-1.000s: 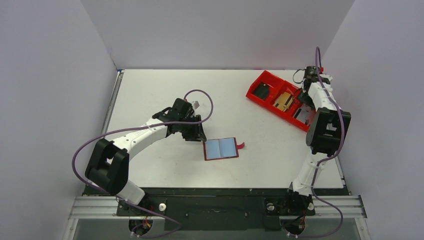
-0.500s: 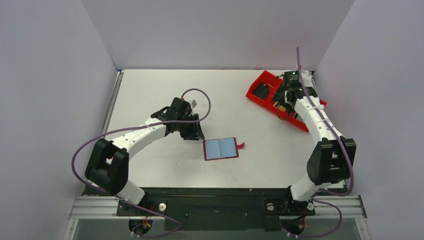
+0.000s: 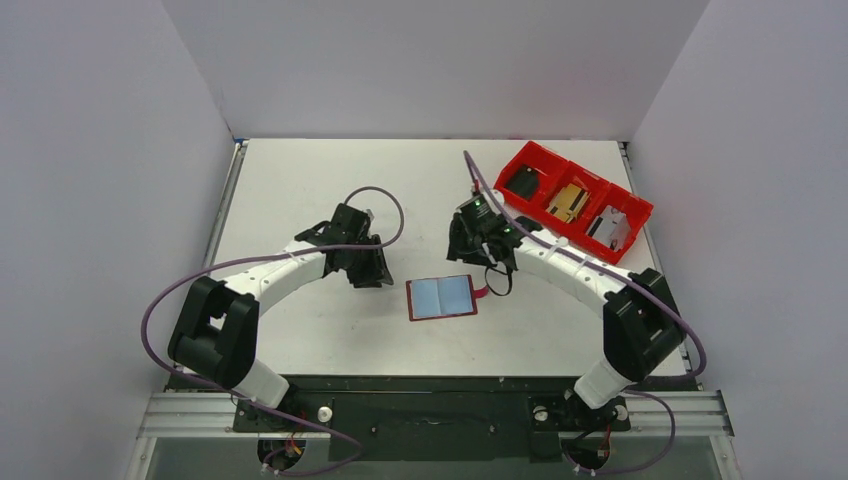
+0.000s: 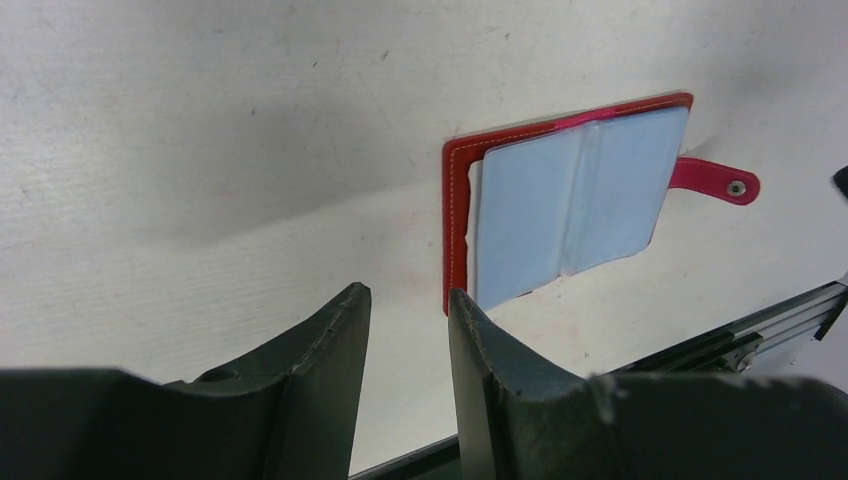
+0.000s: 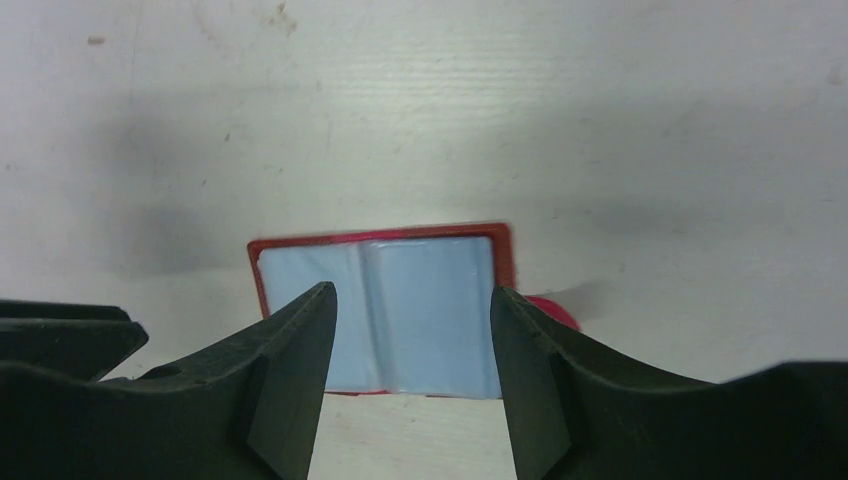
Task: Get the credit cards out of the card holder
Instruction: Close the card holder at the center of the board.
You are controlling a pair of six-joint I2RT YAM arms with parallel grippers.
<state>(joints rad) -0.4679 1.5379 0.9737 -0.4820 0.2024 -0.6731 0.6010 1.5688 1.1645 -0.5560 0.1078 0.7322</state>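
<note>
Top external view gives us the card holder (image 3: 442,298) lying open like a book on the white table (image 3: 300,180), near the middle, with its snap tab (image 3: 483,291) sticking out to the right. Pale blue-grey faces fill both halves. These are probably the credit cards (image 4: 570,215), though we cannot tell cards from sleeves. Our left gripper (image 4: 408,320) hangs just left of the holder, its jaws a narrow slit apart with nothing between them. Our right gripper (image 5: 410,330) hovers just behind the holder, jaws spread wide and empty, framing it in the right wrist view. A red bin (image 3: 575,198) sits toward the far right corner.
</note>
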